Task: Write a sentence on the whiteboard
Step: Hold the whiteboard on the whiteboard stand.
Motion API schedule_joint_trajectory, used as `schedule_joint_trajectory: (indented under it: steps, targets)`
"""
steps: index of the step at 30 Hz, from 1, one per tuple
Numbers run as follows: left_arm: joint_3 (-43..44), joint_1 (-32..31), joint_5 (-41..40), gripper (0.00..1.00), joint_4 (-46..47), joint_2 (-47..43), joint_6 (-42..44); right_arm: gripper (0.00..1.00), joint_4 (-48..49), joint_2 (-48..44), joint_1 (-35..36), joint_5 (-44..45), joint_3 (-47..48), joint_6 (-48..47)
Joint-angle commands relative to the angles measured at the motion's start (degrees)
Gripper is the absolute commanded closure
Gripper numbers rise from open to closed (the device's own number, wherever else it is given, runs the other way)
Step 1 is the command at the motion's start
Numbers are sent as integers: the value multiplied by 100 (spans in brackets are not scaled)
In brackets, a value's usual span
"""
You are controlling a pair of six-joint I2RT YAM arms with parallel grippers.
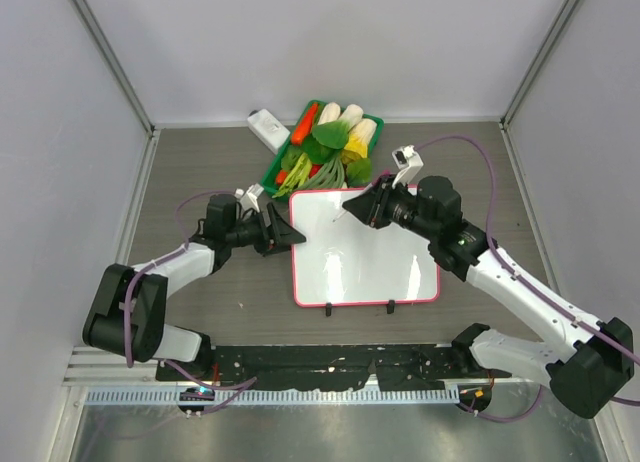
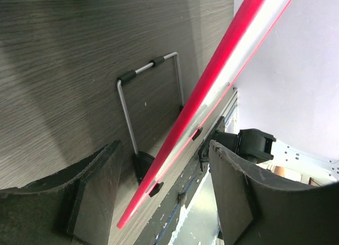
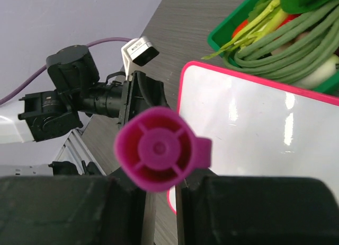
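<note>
The whiteboard (image 1: pixel 365 257) lies at the table's middle, white with a pink-red rim. Its face shows no magenta sentence in any view. My left gripper (image 1: pixel 283 234) is at the board's left edge. In the left wrist view its jaws (image 2: pixel 164 163) are open and straddle the red rim (image 2: pixel 212 80), with gaps on both sides. My right gripper (image 1: pixel 372 208) is over the board near its far edge, shut on a magenta marker (image 1: pixel 354 208). In the right wrist view the marker's round end (image 3: pixel 159 149) fills the space above the gripper (image 3: pixel 159 189), with the whiteboard (image 3: pixel 254 133) behind it.
A green basket of vegetables (image 1: pixel 325 142) touches the board's far edge and also shows in the right wrist view (image 3: pixel 225 41). A small white block (image 1: pixel 265 128) lies left of it. A wire stand (image 2: pixel 127 112) sits under the board. Grey walls close three sides.
</note>
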Motion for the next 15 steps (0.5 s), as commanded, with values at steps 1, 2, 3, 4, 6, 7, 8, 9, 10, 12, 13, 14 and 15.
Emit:
schedule_joint_trajectory:
  steps: [1, 2, 3, 4, 6, 7, 8, 9, 10, 12, 13, 14, 15]
  targets:
    - [1, -49, 117, 32, 424, 21, 111, 99, 598, 167, 142, 33, 120, -2]
    - [1, -49, 125, 32, 372, 30, 146, 99, 607, 228, 177, 25, 146, 7]
    - [1, -49, 117, 32, 345, 39, 173, 99, 616, 255, 195, 25, 164, 7]
    - [1, -66, 108, 32, 345, 39, 173, 99, 616, 281, 221, 42, 181, 7]
    - [27, -75, 99, 34, 345, 57, 190, 99, 616, 308, 248, 77, 190, -19]
    - [28, -84, 99, 34, 345, 65, 208, 99, 625, 317, 256, 95, 181, -28]
    - [36, -93, 99, 35, 345, 74, 208, 99, 625, 317, 265, 104, 190, -37]
    - [63, -93, 99, 35, 345, 83, 217, 99, 607, 317, 274, 121, 199, -45]
    - [63, -110, 117, 36, 327, 83, 226, 99, 598, 317, 274, 139, 208, -54]
    - [107, -119, 143, 37, 292, 92, 234, 99, 563, 308, 274, 156, 216, -72]
    - [115, -119, 134, 38, 292, 92, 260, 99, 555, 299, 283, 174, 216, -63]
    - [124, -128, 143, 38, 292, 101, 269, 98, 537, 291, 283, 191, 216, -81]
    - [124, -146, 134, 39, 292, 118, 287, 99, 519, 282, 274, 218, 208, -72]
